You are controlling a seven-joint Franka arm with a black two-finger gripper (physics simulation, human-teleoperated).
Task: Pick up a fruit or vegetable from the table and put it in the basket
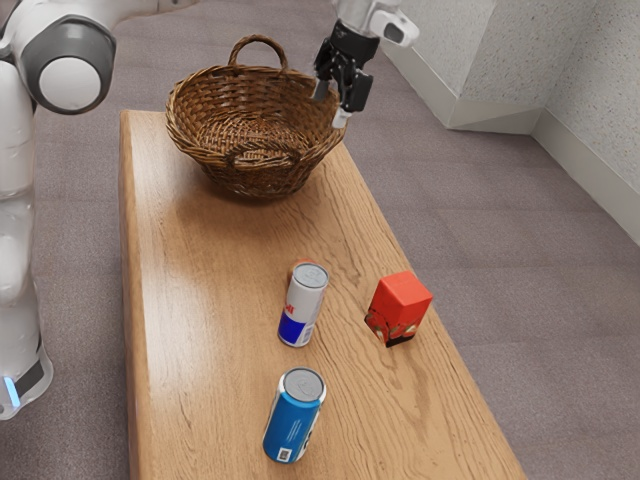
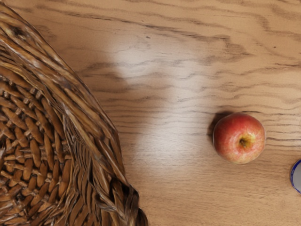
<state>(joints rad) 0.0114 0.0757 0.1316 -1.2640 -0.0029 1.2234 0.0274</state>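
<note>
Your gripper (image 1: 331, 105) stands with its fingers apart, nothing between them, in the upper middle of the exterior view. The apple (image 2: 239, 138) sits on the table (image 1: 200, 300) near that view's centre, mostly hidden behind the Red Bull can (image 1: 304, 305). Expect it firm and fairly light, but smooth—it may roll or bruise. Straddle its widest girth, below the stem dimple—then squeeze moderately.
</note>
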